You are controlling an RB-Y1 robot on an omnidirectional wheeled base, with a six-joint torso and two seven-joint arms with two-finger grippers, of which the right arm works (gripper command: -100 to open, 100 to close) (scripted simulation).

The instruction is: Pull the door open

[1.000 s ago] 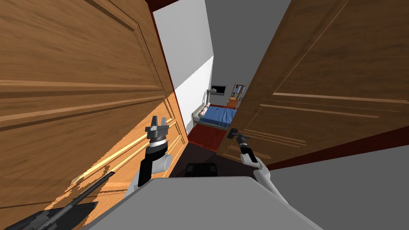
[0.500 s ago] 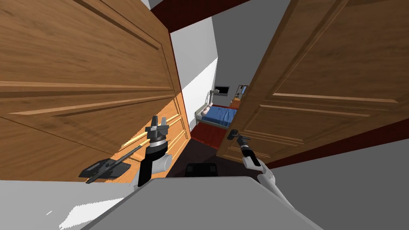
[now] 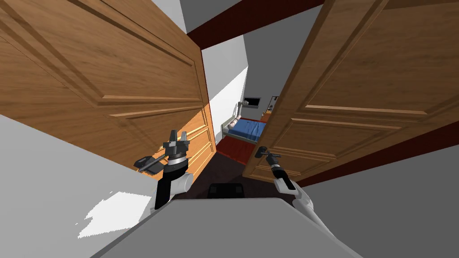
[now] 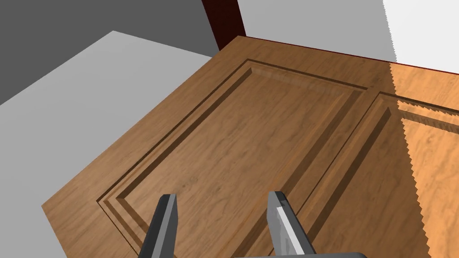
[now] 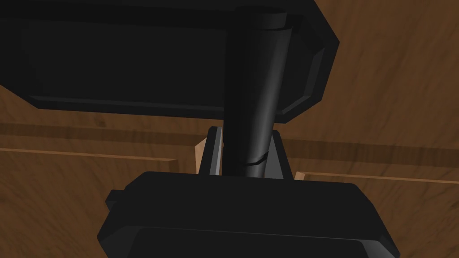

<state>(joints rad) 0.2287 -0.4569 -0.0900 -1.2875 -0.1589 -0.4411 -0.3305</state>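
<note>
A brown panelled door (image 3: 358, 89) stands ajar on the right, with a black lever handle (image 3: 261, 151) near its free edge. My right gripper (image 3: 270, 157) is shut on that lever. In the right wrist view the black lever (image 5: 251, 112) runs up from between the fingers (image 5: 215, 152) to its black backplate (image 5: 134, 58) on the wooden door (image 5: 381, 89). My left gripper (image 3: 178, 133) is raised and open, holding nothing. It faces a second wooden door (image 3: 112, 67) on the left, whose panel (image 4: 251, 134) lies beyond the open left gripper (image 4: 222, 210).
The left door carries its own black handle (image 3: 147, 164) close beside my left forearm. Between the doors a gap shows a bed with a blue cover (image 3: 245, 127) and a red rug (image 3: 235, 150). Grey walls (image 3: 54, 179) flank both sides, under a dark red frame (image 3: 251, 18).
I have moved: the left door and its handle slid from the lower left corner toward my left arm, and a grey wall came into view there. My right gripper keeps its hold on the lever.
</note>
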